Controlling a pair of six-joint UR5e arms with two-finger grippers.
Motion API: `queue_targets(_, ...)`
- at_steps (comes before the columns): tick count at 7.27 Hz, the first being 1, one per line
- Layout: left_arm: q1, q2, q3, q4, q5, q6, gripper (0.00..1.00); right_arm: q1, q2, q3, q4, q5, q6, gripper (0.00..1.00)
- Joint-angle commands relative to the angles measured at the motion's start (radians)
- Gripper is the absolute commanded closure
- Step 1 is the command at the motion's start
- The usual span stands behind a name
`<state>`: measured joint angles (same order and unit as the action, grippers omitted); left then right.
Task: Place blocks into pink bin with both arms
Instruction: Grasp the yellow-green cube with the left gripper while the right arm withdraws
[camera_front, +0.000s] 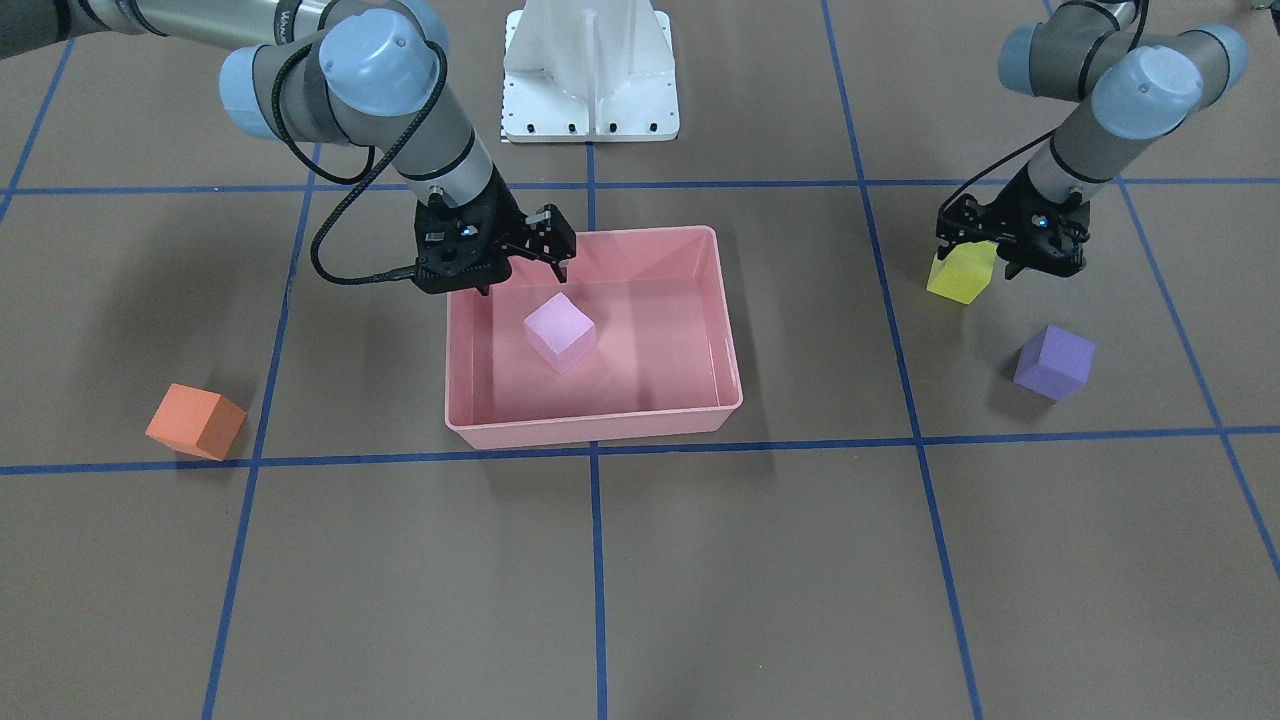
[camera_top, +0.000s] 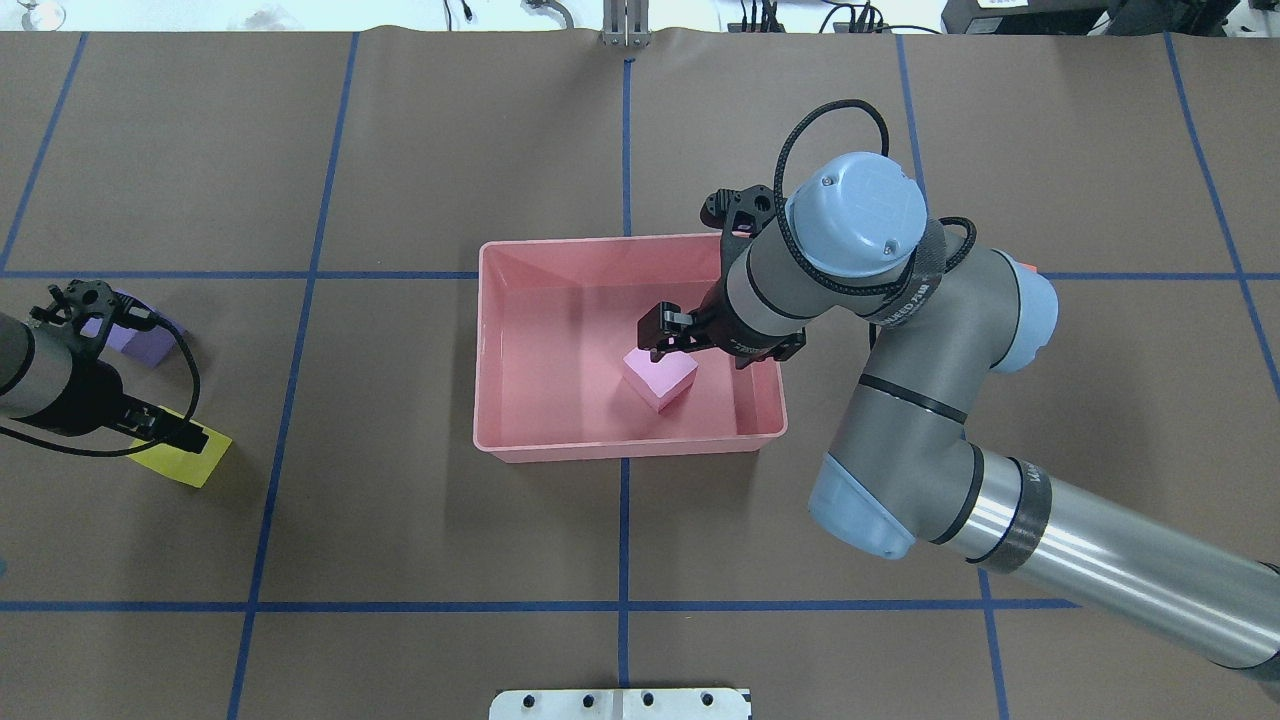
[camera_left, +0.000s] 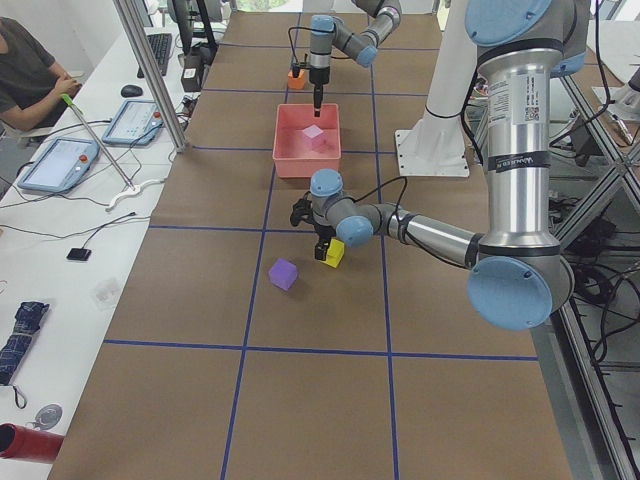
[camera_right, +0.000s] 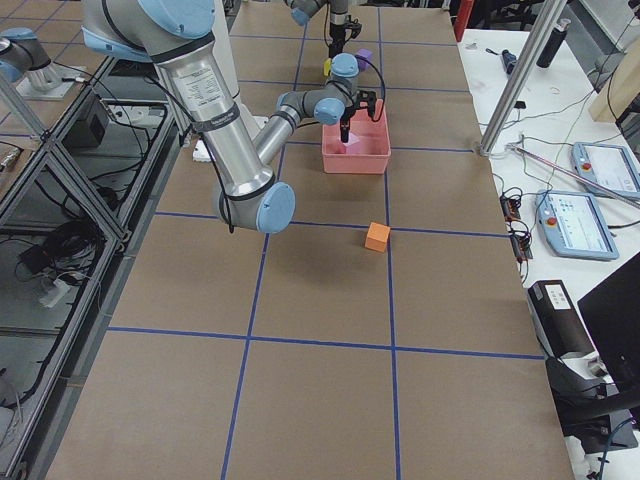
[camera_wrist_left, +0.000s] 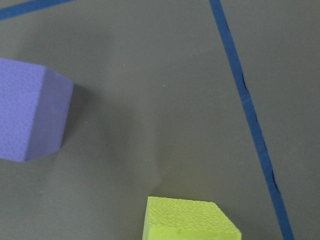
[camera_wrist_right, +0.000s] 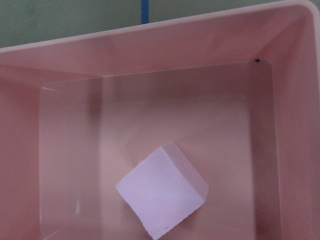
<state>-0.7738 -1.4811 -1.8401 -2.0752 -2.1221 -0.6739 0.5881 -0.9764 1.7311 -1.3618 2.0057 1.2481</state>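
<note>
The pink bin (camera_front: 600, 425) stands mid-table with the light pink block (camera_front: 560, 332) lying inside it, also seen in the right wrist view (camera_wrist_right: 162, 192). My right gripper (camera_front: 525, 272) hangs open and empty just above the bin's edge nearest the robot, over the block. My left gripper (camera_front: 978, 258) is open just above the yellow block (camera_front: 960, 278), its fingers clear of the block. The purple block (camera_front: 1053, 362) sits on the table beside it, close in the left wrist view (camera_wrist_left: 30, 115). The orange block (camera_front: 196, 421) lies alone on the table on my right side.
The white pedestal base (camera_front: 590, 70) stands behind the bin. Blue tape lines (camera_front: 595, 560) cross the brown table cover. An operator's bench with tablets (camera_left: 60, 160) runs along the far side of the table.
</note>
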Motion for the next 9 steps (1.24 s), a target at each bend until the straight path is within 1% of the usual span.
queue_targets(1, 0.043, -0.010, 0.012, 0.001, 0.039, -0.006, 0.01, 0.001, 0.001, -0.019, 0.003, 0.004, 0.002, 0.01)
queue_targets(2, 0.045, -0.011, 0.013, 0.001, 0.039, -0.007, 0.36, 0.015, 0.002, -0.012, 0.001, 0.013, 0.004, 0.01)
queue_targets(3, 0.044, -0.013, 0.018, 0.001, 0.036, -0.009, 0.82, 0.069, -0.002, -0.008, -0.005, 0.065, 0.002, 0.01)
queue_targets(4, 0.044, -0.019, 0.016, 0.004, 0.019, -0.009, 1.00, 0.152, -0.013, -0.008, -0.011, 0.149, -0.001, 0.01)
queue_targets(5, 0.039, -0.030, 0.004, 0.004, -0.037, -0.060, 1.00, 0.239, -0.069, 0.001, -0.005, 0.239, -0.018, 0.01)
queue_targets(6, 0.034, -0.065, -0.014, 0.006, -0.106, -0.194, 1.00, 0.289, -0.120, 0.010, -0.003, 0.270, -0.077, 0.01)
queue_targets(7, 0.031, -0.156, -0.031, 0.027, -0.125, -0.320, 1.00, 0.350, -0.187, 0.010, -0.005, 0.315, -0.164, 0.01)
queue_targets(8, 0.033, -0.229, -0.074, 0.088, -0.127, -0.393, 1.00, 0.421, -0.237, -0.007, -0.010, 0.358, -0.244, 0.01)
queue_targets(9, 0.024, -0.331, -0.111, 0.212, -0.128, -0.456, 1.00, 0.493, -0.261, -0.057, -0.011, 0.361, -0.325, 0.01)
